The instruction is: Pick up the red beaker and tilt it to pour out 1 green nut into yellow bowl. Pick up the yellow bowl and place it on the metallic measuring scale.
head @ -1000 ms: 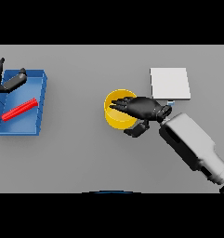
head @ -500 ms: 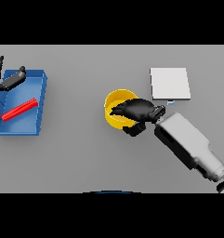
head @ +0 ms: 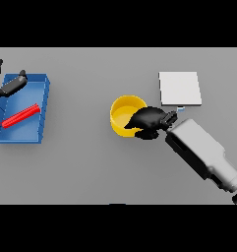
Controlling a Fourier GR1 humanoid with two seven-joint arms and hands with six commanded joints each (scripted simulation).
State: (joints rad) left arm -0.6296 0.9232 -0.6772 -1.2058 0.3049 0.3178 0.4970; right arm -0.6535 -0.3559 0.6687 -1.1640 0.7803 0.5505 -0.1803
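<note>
The yellow bowl (head: 123, 114) stands on the grey table near the middle. My right hand (head: 148, 121) is at the bowl's right rim with its fingers curled over that rim. Just right of and beyond the bowl lies the metallic measuring scale (head: 179, 88), a flat pale square. The red beaker (head: 20, 115) lies on its side in the blue tray (head: 41, 105) at the far left. My left hand (head: 8, 86) shows at the left edge over the tray's far corner, fingers straight. No green nut can be made out inside the bowl.
My right forearm (head: 200, 151) stretches from the lower right toward the bowl. The blue tray's walls surround the beaker at the left side.
My right hand has drawn back to the right across the bowl and closed on its right rim. The bowl has not moved. The left hand is unmoved.
</note>
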